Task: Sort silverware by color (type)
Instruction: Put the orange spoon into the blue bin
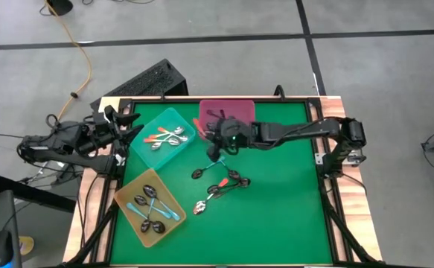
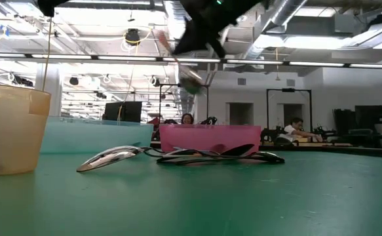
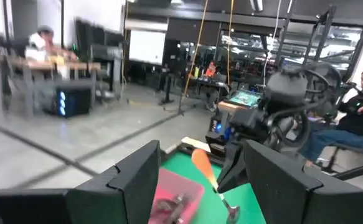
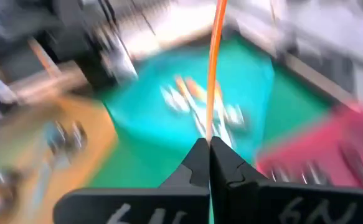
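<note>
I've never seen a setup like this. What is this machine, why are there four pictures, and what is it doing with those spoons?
It is a robot with two dark arms at a green table, each ending in a two-finger gripper. One picture looks down from above, one looks level across the tabletop, and two come from cameras on the arms' wrists. On the table stand a teal tray, a pink tray and a yellow tray, all with spoons inside, and a few loose spoons lie in the middle. The right gripper is shut on an orange spoon, lifted between the teal and pink trays. The left gripper waits open at the table's left edge.
</note>
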